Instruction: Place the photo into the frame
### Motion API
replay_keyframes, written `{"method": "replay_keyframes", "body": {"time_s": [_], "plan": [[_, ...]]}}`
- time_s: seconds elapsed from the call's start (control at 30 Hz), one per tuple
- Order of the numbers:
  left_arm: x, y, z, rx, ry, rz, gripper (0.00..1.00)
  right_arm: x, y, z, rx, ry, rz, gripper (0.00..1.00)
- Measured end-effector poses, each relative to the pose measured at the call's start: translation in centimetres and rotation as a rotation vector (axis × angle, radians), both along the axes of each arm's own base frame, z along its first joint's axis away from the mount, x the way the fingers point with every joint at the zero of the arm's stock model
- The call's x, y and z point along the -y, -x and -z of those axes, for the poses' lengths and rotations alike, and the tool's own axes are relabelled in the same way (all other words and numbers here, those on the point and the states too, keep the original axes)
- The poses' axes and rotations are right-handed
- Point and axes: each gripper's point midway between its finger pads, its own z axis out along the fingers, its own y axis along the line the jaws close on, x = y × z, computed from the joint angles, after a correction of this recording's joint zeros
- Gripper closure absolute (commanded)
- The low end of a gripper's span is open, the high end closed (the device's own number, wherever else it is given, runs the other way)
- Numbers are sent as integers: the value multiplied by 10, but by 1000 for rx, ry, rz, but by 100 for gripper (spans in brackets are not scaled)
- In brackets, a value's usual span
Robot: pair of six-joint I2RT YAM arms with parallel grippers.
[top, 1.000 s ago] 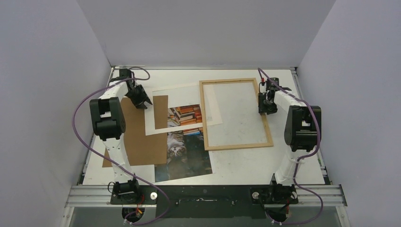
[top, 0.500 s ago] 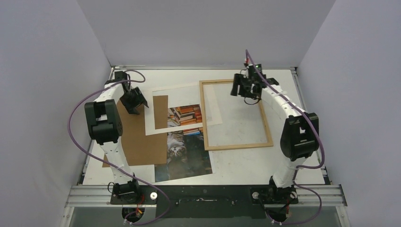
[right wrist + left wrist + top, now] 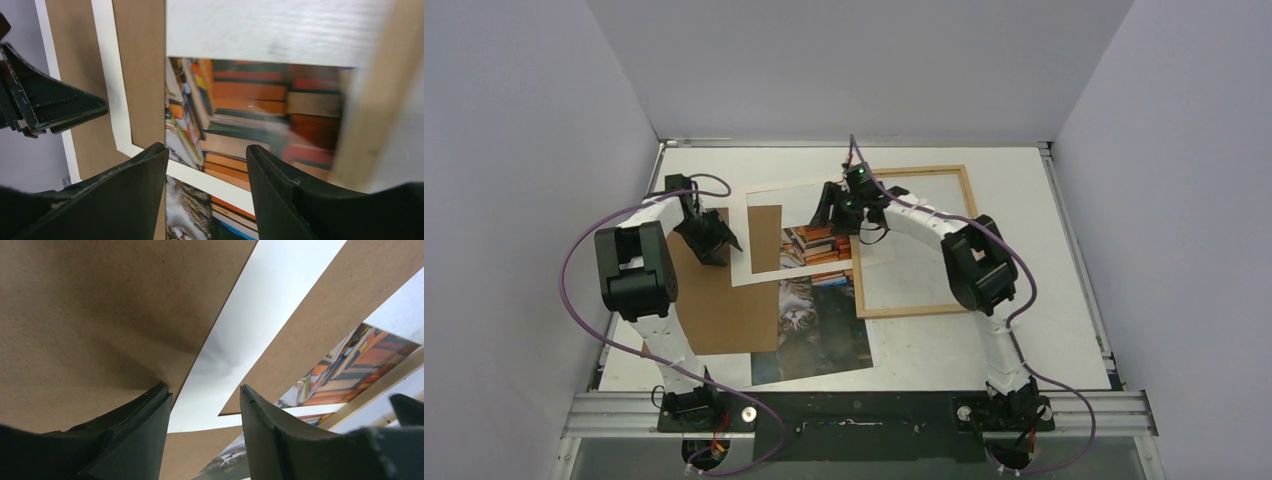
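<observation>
The photo (image 3: pixel 816 305), a cat on stacked books, lies flat at the table's middle, its top partly under a white mat (image 3: pixel 742 248). To its right lies the light-wood frame (image 3: pixel 914 310), its left rail overlapping the mat. My right gripper (image 3: pixel 832 215) hovers open over the mat's opening, above the photo's books (image 3: pixel 260 110); nothing sits between its jaws (image 3: pixel 206 150). The frame's rail (image 3: pixel 370 100) is blurred at the right of that view. My left gripper (image 3: pixel 724 240) stands open (image 3: pixel 205 392) and empty over the mat's left strip (image 3: pixel 265 315).
A brown backing board (image 3: pixel 714 300) lies left of the photo, partly under the mat (image 3: pixel 112 100) and showing through its opening. In the left wrist view the board (image 3: pixel 90 315) fills the left side. White walls close in the table on three sides.
My right arm has swung left from the frame's right rail to above the mat and photo. Both grippers have opened wider. The left gripper has shifted slightly nearer along the mat's left strip.
</observation>
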Motion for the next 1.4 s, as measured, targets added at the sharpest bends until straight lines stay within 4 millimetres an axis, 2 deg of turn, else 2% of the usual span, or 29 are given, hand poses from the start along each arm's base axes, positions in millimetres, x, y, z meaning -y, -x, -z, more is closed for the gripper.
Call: {"method": "replay_keyframes", "body": {"time_s": [0.13,0.23,0.43,0.67,0.77,1.0,1.2,1.4], "plan": [[10,14,1,-10,52,-8,50,-48,23,16,-23,-8,-92,41],[16,19,0,-9,84,-16,50,-78,37,17,-18,-25,-152,41],[26,28,-1,0,158,-35,50,-112,43,18,8,-44,-211,40],[31,28,-2,26,253,-72,50,-121,53,43,-21,-20,-244,40],[34,29,-2,37,274,-66,50,-124,53,42,-20,-28,-258,42],[40,31,-2,63,330,-68,57,-125,54,43,-29,-39,-272,54],[43,35,-4,59,384,-86,58,-132,64,45,-51,-70,-291,50],[45,32,-16,91,439,-86,59,-143,80,41,-73,-115,-340,47]]}}
